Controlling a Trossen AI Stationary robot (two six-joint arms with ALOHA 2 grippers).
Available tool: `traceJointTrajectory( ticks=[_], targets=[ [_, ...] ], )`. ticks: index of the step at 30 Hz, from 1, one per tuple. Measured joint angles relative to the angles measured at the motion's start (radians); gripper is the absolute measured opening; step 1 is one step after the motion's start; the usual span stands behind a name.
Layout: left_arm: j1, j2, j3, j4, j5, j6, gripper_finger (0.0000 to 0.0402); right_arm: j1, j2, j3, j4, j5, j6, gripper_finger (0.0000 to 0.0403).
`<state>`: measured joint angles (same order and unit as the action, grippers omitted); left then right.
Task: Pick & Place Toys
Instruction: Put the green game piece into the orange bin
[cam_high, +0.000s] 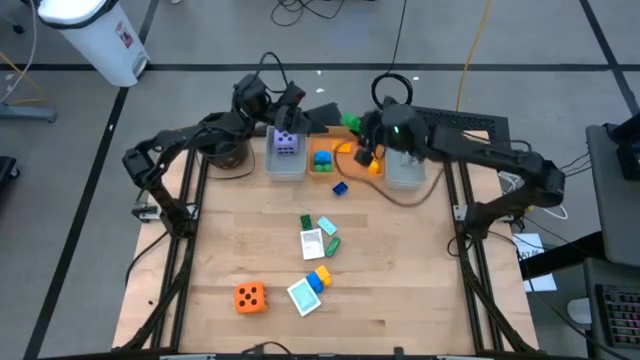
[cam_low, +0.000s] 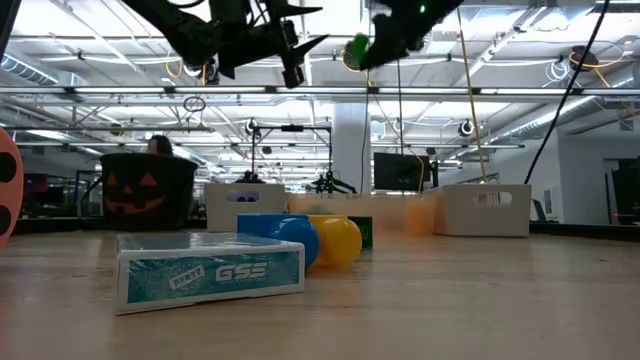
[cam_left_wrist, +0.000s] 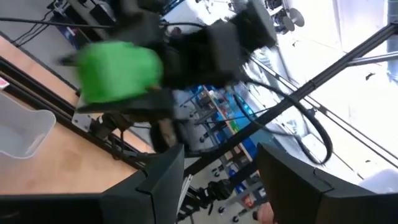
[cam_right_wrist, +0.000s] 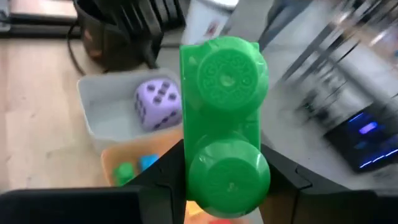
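My right gripper (cam_right_wrist: 225, 186) is shut on a green two-stud brick (cam_right_wrist: 224, 124), high over the table's far edge, just beyond the orange bin (cam_high: 330, 160). The brick also shows in the high view (cam_high: 350, 122) and the low view (cam_low: 357, 47). My left gripper (cam_left_wrist: 217, 186) stands open and empty a little higher, just left of the brick, beyond the grey bin (cam_high: 285, 165) that holds a purple die (cam_high: 286, 144). An orange die (cam_high: 250, 297), cards (cam_high: 312, 243) and loose bricks (cam_high: 320, 277) lie on the table. My right gripper pinches the green brick between its two fingers by its two long sides (cam_right_wrist: 189, 168), at the end nearer the wrist. The brick's studded face is turned toward the wrist camera, and its other end sticks out past the fingertips. It is lifted clear of table and bins.
A black pot (cam_high: 225, 150) stands left of the grey bin, and a second grey bin (cam_high: 405, 168) stands right of the orange one. A blue brick (cam_high: 340, 187) lies in front of the bins. Cables run along the far edge.
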<state>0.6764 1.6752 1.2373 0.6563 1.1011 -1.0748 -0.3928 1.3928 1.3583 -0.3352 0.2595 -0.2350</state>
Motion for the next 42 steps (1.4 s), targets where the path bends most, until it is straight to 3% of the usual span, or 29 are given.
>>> traceJointTrajectory(
  ticks=[7, 11, 16, 28, 42],
  targets=[
    [0.049, -0.029, 0.0, 0.009, 0.059, 0.041, 0.0209, -0.136, 0.174, 0.112, -0.125, -0.28, 0.075, 0.0128],
    [0.088, -0.067, 0.001, 0.008, 0.081, 0.053, 0.0209, -0.167, 0.29, 0.185, -0.222, -0.359, 0.076, 0.0128],
    [0.13, -0.124, 0.001, 0.01, 0.113, 0.067, 0.0209, -0.178, 0.408, 0.249, -0.302, -0.37, 0.066, 0.0128],
    [0.16, -0.228, 0.001, 0.008, 0.129, 0.089, 0.0209, -0.179, 0.576, 0.254, -0.376, -0.417, 0.07, 0.0128],
    [0.132, -0.231, 0.0, -0.003, 0.129, 0.086, 0.0209, -0.244, 0.637, 0.253, -0.364, -0.416, 0.007, 0.0128]
  ],
)
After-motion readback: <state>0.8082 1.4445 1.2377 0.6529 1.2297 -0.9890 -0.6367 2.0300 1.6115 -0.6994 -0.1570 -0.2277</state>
